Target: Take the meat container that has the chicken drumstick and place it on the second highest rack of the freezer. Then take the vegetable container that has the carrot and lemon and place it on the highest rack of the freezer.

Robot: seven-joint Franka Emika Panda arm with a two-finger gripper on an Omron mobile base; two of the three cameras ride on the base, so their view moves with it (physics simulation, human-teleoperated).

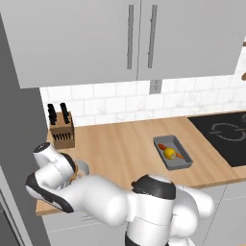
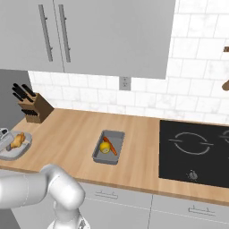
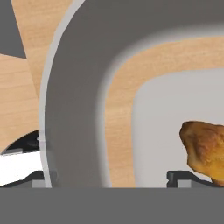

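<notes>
Two containers sit on the wooden counter: the meat container with one chicken drumstick at the left end, and the vegetable container mid-counter. The gripper straddles the meat container's rim, one fingertip inside by the drumstick, seemingly not yet clamped.

The white arm folds low and reaches left to the counter edge. Its gripper points down with fingers spread, one finger on each side of the meat container rim.

No readable text, labels, brands or numbers anywhere. Only marks: white circular burner outlines on the black cooktop, right side of frame.
</notes>
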